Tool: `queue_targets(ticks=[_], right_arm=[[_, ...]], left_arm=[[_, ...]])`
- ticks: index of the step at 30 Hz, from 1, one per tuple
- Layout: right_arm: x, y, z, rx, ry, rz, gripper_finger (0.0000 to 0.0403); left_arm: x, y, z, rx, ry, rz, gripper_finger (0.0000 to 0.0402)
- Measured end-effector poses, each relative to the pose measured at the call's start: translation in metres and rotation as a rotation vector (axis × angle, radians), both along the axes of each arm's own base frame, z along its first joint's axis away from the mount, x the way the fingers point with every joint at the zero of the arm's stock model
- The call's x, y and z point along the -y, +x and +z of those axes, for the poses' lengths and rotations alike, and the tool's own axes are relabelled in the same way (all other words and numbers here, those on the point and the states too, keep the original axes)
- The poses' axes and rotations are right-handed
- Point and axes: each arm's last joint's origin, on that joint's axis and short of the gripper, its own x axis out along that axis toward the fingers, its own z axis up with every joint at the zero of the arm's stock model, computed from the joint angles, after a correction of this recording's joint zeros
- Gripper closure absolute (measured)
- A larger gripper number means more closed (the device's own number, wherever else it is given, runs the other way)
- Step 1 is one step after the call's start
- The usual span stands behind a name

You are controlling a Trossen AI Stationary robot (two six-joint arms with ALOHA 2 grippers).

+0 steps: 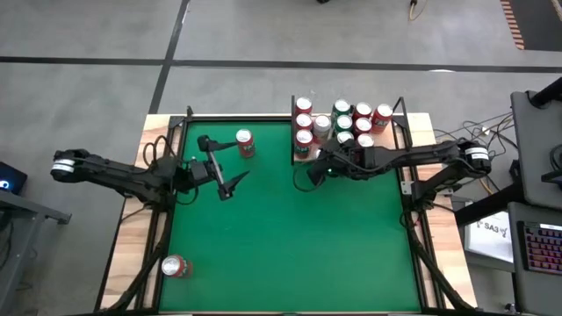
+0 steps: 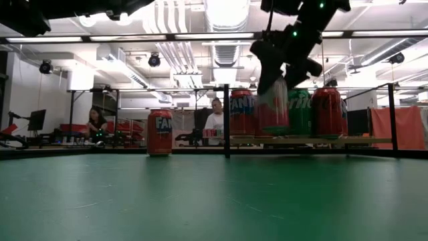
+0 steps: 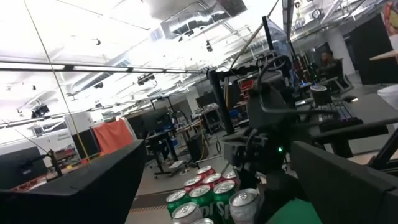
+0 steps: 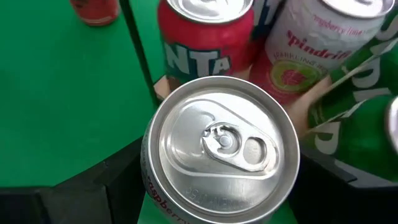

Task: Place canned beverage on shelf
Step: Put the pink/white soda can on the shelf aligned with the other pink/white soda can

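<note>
The shelf (image 1: pixel 392 143) is a pale wooden board with black rods at the table's far right. Several red, green and pink-white cans (image 1: pixel 344 119) stand upright on it. My right gripper (image 1: pixel 316 168) reaches in from the table's right and is shut on a silver-topped beverage can (image 4: pixel 221 149) at the shelf's near left corner. In the low view this can (image 2: pixel 274 104) is in front of the shelf's cans. My left gripper (image 1: pixel 233 183) is open over the green table's left half, holding nothing, near a standing red can (image 1: pixel 245 143). My right gripper pinches the can's side wall (image 4: pixel 148 186) between its two fingers (image 4: pixel 93 193), one on each side below the rim. The fingers slant down from the table's right. The can stays about upright, its base close above the shelf board (image 2: pixel 361 140); I cannot tell whether it touches.
A red can (image 2: pixel 159 132) stands on the green table left of the shelf's black corner post (image 2: pixel 227 120). Another red can (image 1: pixel 176 266) stands upright at the near left corner. People sit in the room beyond the table.
</note>
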Motion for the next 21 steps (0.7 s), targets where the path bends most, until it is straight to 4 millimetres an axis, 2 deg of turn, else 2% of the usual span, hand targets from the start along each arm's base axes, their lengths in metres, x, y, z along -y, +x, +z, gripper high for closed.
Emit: queue_targets(ticks=[10,21], right_arm=[[0.003,0.001,-0.002,0.021,-0.069,-0.076,0.0115],[0.018,0.005,-0.011,0.011,-0.068,-0.138,0.0115]], left_arm=[[0.0,0.001,-0.001,-0.005,0.004,0.001,0.0019],[0.0,0.001,-0.001,-0.007,0.009,0.003,0.0019]])
